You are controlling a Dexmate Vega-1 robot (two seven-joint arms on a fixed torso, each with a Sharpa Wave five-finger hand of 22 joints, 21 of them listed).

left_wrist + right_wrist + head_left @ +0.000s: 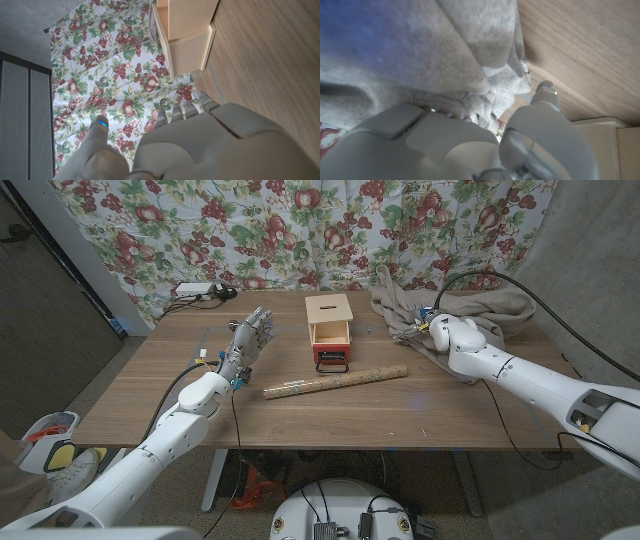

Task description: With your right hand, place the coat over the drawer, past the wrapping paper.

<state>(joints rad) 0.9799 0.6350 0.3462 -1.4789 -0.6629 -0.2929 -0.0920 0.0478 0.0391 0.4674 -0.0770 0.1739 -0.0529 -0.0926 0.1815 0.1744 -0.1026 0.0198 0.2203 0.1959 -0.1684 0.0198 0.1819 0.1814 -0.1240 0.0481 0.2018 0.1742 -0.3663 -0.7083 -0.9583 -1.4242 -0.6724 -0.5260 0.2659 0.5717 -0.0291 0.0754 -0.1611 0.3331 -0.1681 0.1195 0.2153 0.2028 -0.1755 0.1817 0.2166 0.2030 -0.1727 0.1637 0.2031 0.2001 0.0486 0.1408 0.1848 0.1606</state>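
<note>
A grey-beige coat (455, 305) lies bunched on the table's far right. My right hand (447, 336) is at its left edge. In the right wrist view the fingers (470, 112) are dug into the coat's folds (420, 45), with fabric between them and the thumb (545, 95). A small wooden drawer box (330, 320) with a red front stands at the middle, also seen as a pale box (190, 30). The wrapping paper roll (335, 381) lies just in front of it. My left hand (248, 340) is raised left of the drawer box, fingers spread, holding nothing.
A power strip (200, 290) with cables lies at the table's back left. A black cable (500, 278) arcs over the coat. A floral curtain (300, 220) hangs behind the table. Bins (45, 442) stand on the floor to the left.
</note>
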